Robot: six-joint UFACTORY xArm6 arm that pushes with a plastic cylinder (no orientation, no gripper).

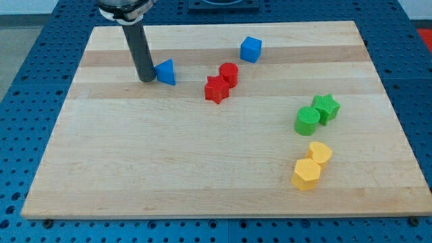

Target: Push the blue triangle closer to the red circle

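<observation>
Your arm carries no jaws at all, only the dark rod, so it grips nothing; my tip (pixel 146 79) rests on the wooden board (pixel 202 169) near the view's top left, touching or just short of the left side of the blue triangle (pixel 166 71). You will find the triangle well apart from the red circle (pixel 229 73), which lies to the view's right of it at about the same height. Touching the circle at its lower left is the red star (pixel 216 90). Above and right of the circle stands the blue cube (pixel 250 49). Farther toward the view's right, the green circle (pixel 307 120) touches the green star (pixel 327 107), and below them the yellow hexagon (pixel 306 173) touches another yellow block (pixel 319 153).
</observation>
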